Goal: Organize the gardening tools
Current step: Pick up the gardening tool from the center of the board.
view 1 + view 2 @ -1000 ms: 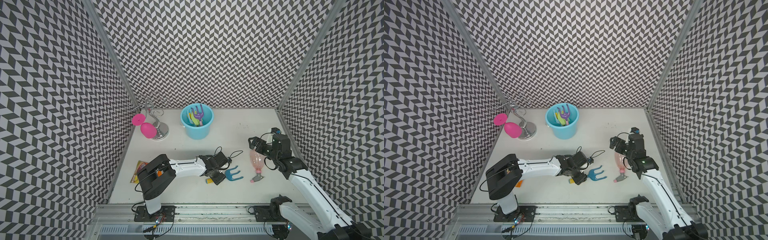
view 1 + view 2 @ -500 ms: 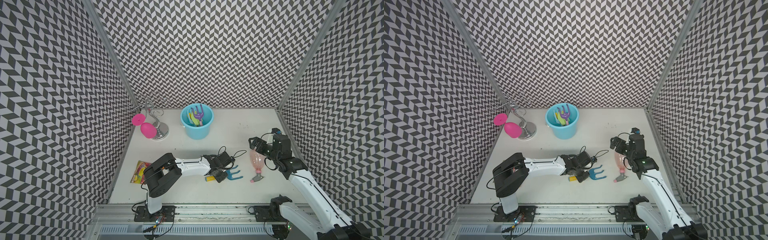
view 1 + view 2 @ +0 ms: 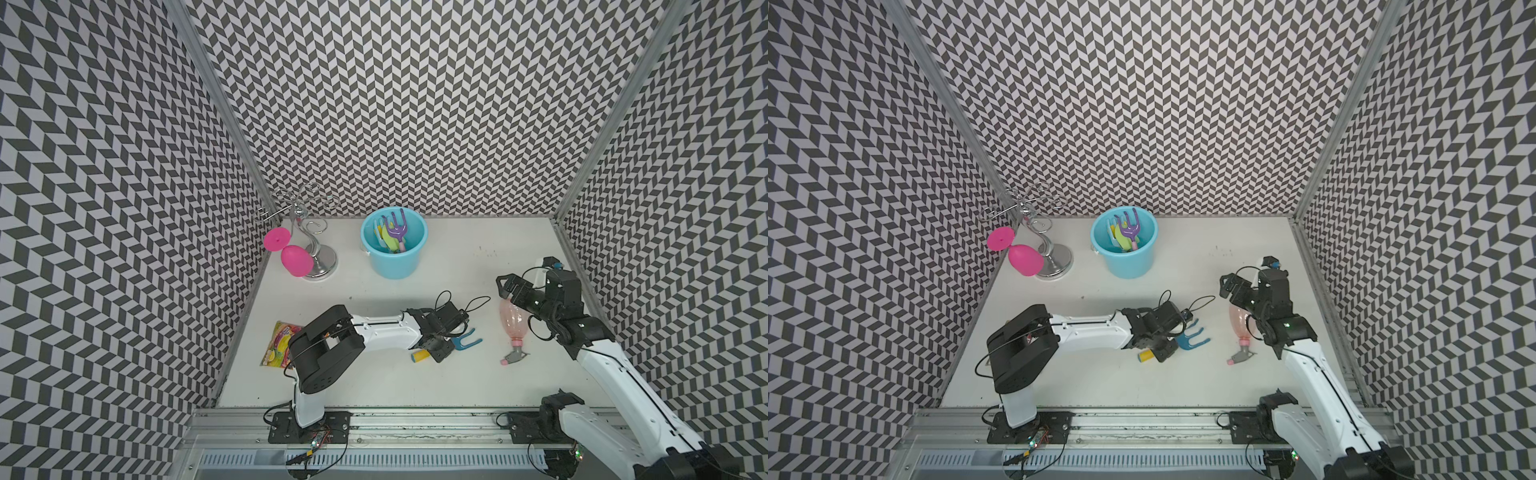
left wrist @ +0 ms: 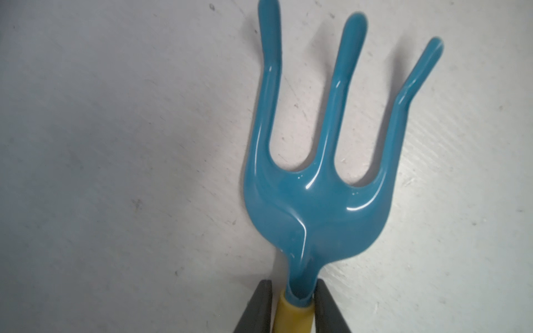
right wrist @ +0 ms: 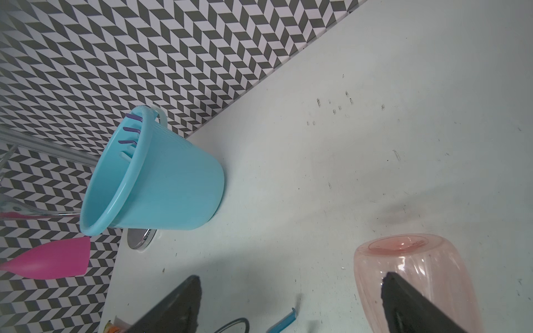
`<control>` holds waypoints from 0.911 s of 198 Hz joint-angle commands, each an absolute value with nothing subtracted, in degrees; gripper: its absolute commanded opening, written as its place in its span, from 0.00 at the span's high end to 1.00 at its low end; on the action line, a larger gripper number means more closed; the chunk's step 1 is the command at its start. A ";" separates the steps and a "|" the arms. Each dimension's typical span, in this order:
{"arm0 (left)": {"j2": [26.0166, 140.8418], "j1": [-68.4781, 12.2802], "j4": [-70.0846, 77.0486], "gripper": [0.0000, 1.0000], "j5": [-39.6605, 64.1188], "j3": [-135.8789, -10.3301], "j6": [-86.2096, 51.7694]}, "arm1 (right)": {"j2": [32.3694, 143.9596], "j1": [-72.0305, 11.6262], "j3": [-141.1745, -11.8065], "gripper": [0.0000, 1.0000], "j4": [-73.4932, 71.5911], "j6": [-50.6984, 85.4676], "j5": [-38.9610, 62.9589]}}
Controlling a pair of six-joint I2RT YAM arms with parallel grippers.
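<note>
On table (image 3: 374, 386): blue fork (image 3: 467, 340) flat, pink spray bottle (image 3: 515, 320) on side; in bucket (image 3: 395, 266): purple fork (image 3: 395, 224).

Feeds look bright and even on my end, light from overhead, so the white bench (image 3: 374, 382) only shows a soft shadow along the left arm (image 3: 386, 332). Both top views bow the chevron walls (image 3: 1142, 104) toward the edges. Left wrist view: blue fork (image 4: 317, 207) fairly sharp, small glare streaks on its gloss. Right wrist view: jaws blurry up close, bucket (image 5: 173, 184) pretty crisp.

No readable text, packet (image 3: 277, 345) print (blurred)
</note>
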State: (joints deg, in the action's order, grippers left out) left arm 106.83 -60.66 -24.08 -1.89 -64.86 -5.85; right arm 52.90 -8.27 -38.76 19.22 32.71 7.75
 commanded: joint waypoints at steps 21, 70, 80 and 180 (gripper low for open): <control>106.22 -58.87 -24.87 0.81 -3.36 -67.29 -7.15 | 51.12 -7.23 -38.84 0.02 16.23 33.71 7.11; 102.13 -55.71 -25.10 0.85 -2.15 -69.64 -8.26 | 49.96 -6.67 -39.28 0.02 16.20 34.14 7.70; 101.26 -55.01 -25.21 0.85 -1.82 -70.19 -8.65 | 49.84 -6.48 -39.55 0.02 15.92 34.27 8.45; 92.67 -46.45 -24.51 0.87 -1.18 -78.16 -10.84 | 56.90 -7.99 -46.29 0.08 10.88 32.23 26.50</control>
